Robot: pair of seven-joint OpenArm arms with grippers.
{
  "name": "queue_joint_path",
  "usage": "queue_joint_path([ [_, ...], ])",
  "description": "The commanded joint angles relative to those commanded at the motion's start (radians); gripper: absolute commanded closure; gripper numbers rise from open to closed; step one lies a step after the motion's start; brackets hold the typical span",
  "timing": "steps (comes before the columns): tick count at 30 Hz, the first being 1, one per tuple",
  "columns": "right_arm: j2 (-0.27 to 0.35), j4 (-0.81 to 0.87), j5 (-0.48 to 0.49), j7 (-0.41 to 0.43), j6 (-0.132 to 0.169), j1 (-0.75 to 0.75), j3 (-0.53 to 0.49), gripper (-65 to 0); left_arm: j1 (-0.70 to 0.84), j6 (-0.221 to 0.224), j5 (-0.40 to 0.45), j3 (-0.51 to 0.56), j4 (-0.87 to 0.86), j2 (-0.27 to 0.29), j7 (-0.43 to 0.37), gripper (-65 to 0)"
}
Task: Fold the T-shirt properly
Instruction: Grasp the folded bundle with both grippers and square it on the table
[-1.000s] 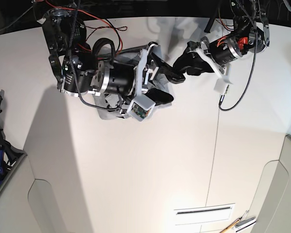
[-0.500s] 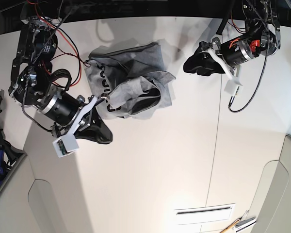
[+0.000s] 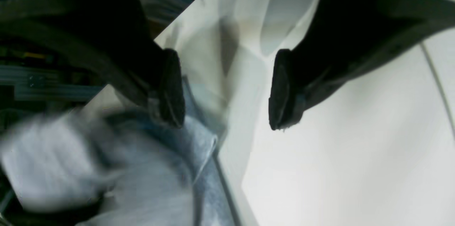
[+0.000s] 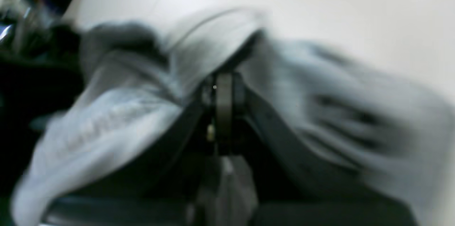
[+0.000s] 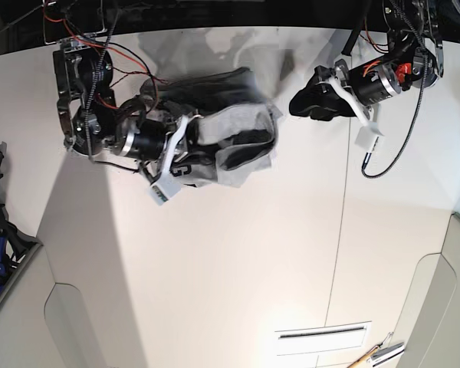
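Gripping T-shirt [image 5: 238,134], R claw [image 4: 223,87] low.

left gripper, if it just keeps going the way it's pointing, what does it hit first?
Probably the T-shirt. The left gripper, jaws open and empty, points toward the crumpled shirt's near edge across a strip of bare table. It may graze the table first; depth is unclear.

Black arms with silver joints [image 5: 130,138], red and black cables [image 5: 111,54], dark padded fingers [image 3: 172,87].

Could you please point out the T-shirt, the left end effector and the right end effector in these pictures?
T-shirt [image 5: 241,126]: base view, on its bunched grey cloth.
Left end effector [image 3: 226,89]: left wrist view, midway between its open fingertips.
Right end effector [image 4: 224,91]: right wrist view, at its closed fingertips.
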Motion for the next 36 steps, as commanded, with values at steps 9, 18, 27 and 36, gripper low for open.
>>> queue_joint_path([
  [9,-0.003,0.174,0.017,-0.017,0.010,-0.087,-0.073,0.0,-0.003,0.000,-0.013,-0.144,0.000,-0.008,0.000,-40.4],
  [18,-0.003,0.192,-0.244,0.160,-0.020,-0.022,0.001,0.0,0.009,0.000,-0.164,-0.158,0.053,-0.007,0.152,-3.9],
  [27,-0.003,0.077,-0.311,0.208,-0.031,0.108,0.103,0.0,0.018,0.000,0.062,0.220,0.130,-0.005,0.028,-2.5],
  [36,-0.003,-0.322,-0.308,0.238,-0.007,0.243,0.068,0.0,0.012,0.000,0.260,0.428,0.079,-0.005,-0.115,-2.6],
])
